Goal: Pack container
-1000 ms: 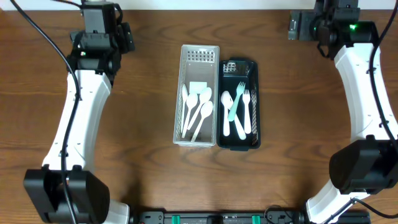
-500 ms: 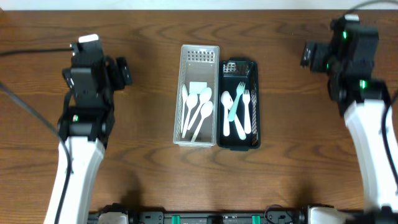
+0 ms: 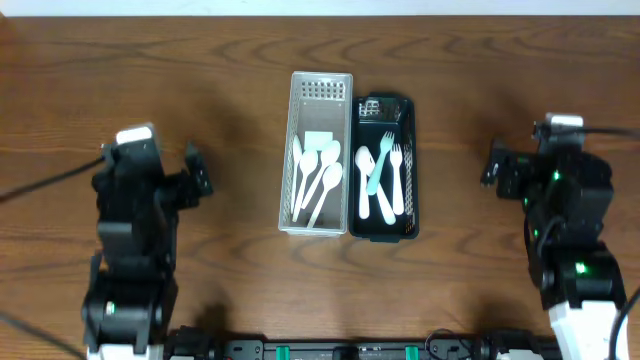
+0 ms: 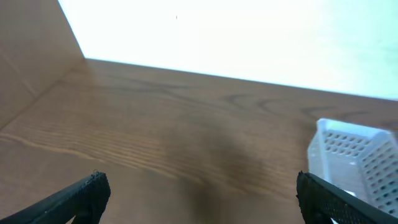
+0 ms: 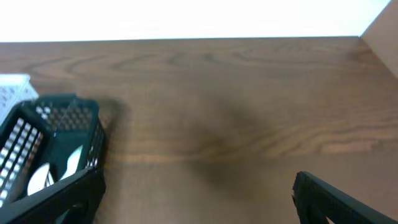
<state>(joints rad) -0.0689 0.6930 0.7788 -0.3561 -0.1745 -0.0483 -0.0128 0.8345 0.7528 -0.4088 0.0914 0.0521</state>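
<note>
Lengthwise, white basket [image 3: 322, 78] and dark basket [image 3: 412, 170] run near-to-far; left hand [image 4: 199, 193] and right hand [image 5: 199, 190] gape empty

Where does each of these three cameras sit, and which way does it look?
Overhead: above the table, looking straight down at the white basket and dark basket of white cutlery; both arms show.
Left wrist: on the left arm, looking low across the table; white basket at right, own open jaws at the bottom corners.
Right wrist: on the right arm, same low look; dark basket at left, open jaws below.
Shared: both wrist views catch the white basket.
</note>
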